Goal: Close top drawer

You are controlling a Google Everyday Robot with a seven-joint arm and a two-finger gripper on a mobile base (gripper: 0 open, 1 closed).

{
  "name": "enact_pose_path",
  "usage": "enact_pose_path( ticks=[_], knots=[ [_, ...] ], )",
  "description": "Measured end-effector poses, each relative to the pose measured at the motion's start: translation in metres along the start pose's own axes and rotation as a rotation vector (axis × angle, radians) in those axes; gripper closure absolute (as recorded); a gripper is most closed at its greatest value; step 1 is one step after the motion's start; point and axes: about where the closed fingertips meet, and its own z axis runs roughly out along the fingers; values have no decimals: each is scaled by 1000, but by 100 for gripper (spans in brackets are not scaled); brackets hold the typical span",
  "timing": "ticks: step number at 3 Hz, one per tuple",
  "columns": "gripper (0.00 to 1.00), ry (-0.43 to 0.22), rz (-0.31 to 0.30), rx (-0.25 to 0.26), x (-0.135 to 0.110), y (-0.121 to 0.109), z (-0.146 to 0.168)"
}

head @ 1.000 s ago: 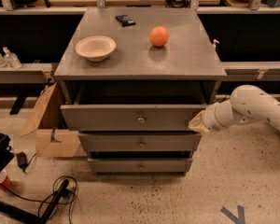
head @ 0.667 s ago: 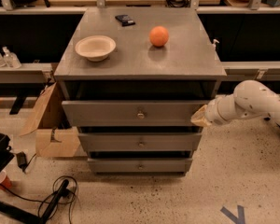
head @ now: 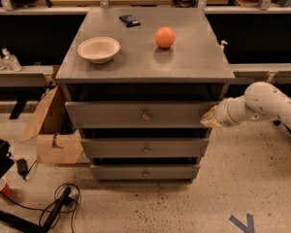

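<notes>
Plainly, the top drawer (head: 111, 114) is not shut: it sits just under the front edge of the desk (head: 194, 62), its grey front standing a little forward of the frame, with a dark gap showing between its top and the desk's underside. Its knob (head: 145, 115) is at the middle of the front. The gripper (head: 209, 117) is below the desk's front right corner, touching the right end of the drawer's front. Its tan fingers (head: 212, 115) lie together as one narrow wedge with no gap showing, and they grip nothing. The white arm (head: 262, 103) reaches in from the right, beyond the desk's right edge, and bends down toward the drawer. Below the top drawer are the middle drawer (head: 111, 148) and the bottom drawer (head: 116, 171), each with a small knob in line with the one above. On the desk a pale bowl (head: 98, 49) stands near the left edge. An orange (head: 165, 37) lies right of the bowl and well apart from it, nearer the back edge. A small dark object (head: 130, 20) lies by the back edge. On the floor past the desk's left edge a cardboard box (head: 53, 135) leans against the frame, and black cables (head: 58, 208) lie in front of it.
</notes>
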Motion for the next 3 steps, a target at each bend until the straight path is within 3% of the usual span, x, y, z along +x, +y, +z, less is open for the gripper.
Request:
enact_pose_path(
  ticks=[1,2,3],
  knots=[
    [100,0,0,0,0,0,0],
    [100,-19,14,44,3,-25,-2],
    [100,-19,14,44,3,-24,-3]
  ],
)
